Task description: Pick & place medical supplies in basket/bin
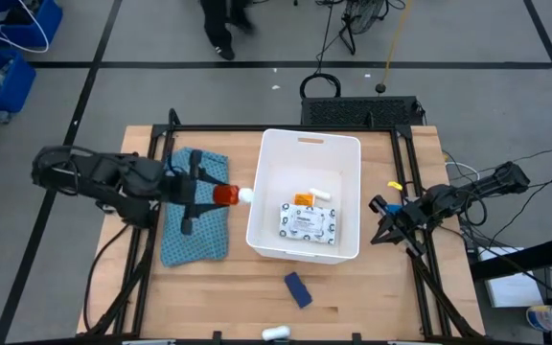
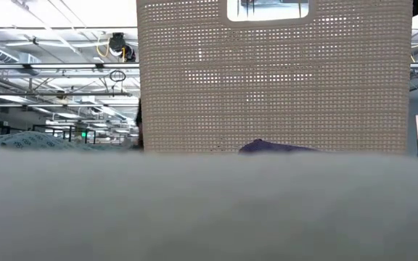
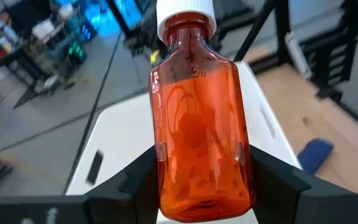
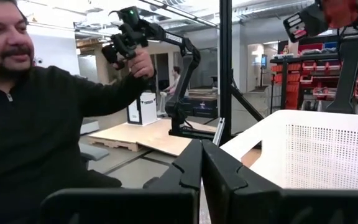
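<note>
Orange pill bottle point(image 3: 199, 118) is pinched in left gripper point(image 1: 202, 195), hanging just outside white bin point(image 1: 274, 153)'s side wall; transfer underway, next carry over the rim, release; right gripper point(image 4: 202, 163) pressed together beside bin.

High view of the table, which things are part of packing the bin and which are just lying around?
Job:
white bin
orange bottle, held by left hand
printed packet
small orange item
blue piece
white tube

Lying about:
teal cloth
right hand, shut, idle
</note>
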You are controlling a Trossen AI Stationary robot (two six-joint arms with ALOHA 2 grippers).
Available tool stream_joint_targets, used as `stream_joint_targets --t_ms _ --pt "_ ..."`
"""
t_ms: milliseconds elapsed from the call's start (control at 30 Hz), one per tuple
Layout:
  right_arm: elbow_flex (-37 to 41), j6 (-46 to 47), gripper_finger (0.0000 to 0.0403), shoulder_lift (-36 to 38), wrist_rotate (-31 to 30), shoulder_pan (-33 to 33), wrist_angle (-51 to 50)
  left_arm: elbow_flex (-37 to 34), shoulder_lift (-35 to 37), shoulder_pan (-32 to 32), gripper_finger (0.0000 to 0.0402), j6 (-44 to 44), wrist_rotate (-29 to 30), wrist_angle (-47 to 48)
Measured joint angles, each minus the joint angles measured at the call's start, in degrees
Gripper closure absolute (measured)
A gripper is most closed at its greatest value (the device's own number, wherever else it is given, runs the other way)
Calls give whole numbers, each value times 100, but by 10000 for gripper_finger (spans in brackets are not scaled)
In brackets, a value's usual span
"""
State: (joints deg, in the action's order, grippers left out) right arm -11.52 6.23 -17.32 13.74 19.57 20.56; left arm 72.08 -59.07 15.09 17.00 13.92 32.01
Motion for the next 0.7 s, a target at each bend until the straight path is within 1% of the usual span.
stream_joint_targets --t_ms 100,167,300,400,500,567,700 --pt "0 -3 403 0 -1 0 15 -888 379 -213 204 66 -449 -1034" --pt "2 -3 403 0 -2 0 13 -1471 571 -304 204 72 -638 -1699" --pt "0 -3 403 1 -4 0 -21 -2514 781 -396 204 -97 -696 -2980" --pt "0 -4 403 0 -5 0 -157 -3050 774 -446 204 -240 -685 -3792" --pt "0 -5 403 0 -7 0 -305 -3266 677 -551 204 -444 -458 -4429" --pt "0 -8 403 -2 -9 0 -332 -3241 574 -669 204 -586 -383 -4568" --pt "0 -182 403 0 -11 0 -215 -2800 256 -1018 204 -761 -579 -4536"
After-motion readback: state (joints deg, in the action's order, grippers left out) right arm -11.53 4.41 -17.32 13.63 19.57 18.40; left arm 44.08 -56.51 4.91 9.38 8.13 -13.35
